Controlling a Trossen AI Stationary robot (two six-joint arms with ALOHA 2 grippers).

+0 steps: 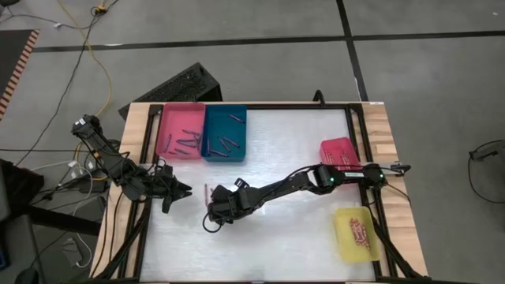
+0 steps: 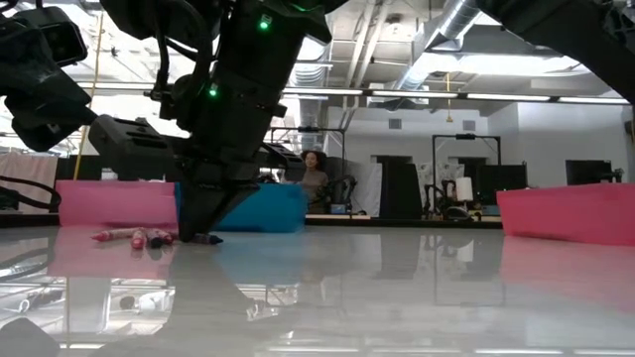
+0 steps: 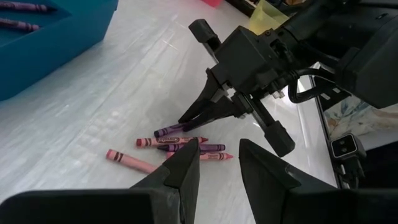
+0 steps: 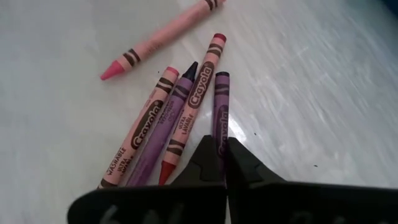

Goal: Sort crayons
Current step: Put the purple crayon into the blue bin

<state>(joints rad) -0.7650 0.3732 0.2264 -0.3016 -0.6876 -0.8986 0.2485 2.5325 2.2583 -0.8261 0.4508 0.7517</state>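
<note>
A: Where is the right gripper (image 4: 222, 163) now?
B: It is low on the table (image 1: 300, 229), over a small group of crayons (image 4: 180, 112). Its fingers are pinching one purple crayon (image 4: 220, 112), which lies flat.
A: And the left gripper (image 3: 217, 165)?
B: It waits close by, at the table's left side, with fingers spread apart. More crayons lie in the pink tray (image 1: 170, 134) and the blue tray (image 1: 215, 130)
</note>
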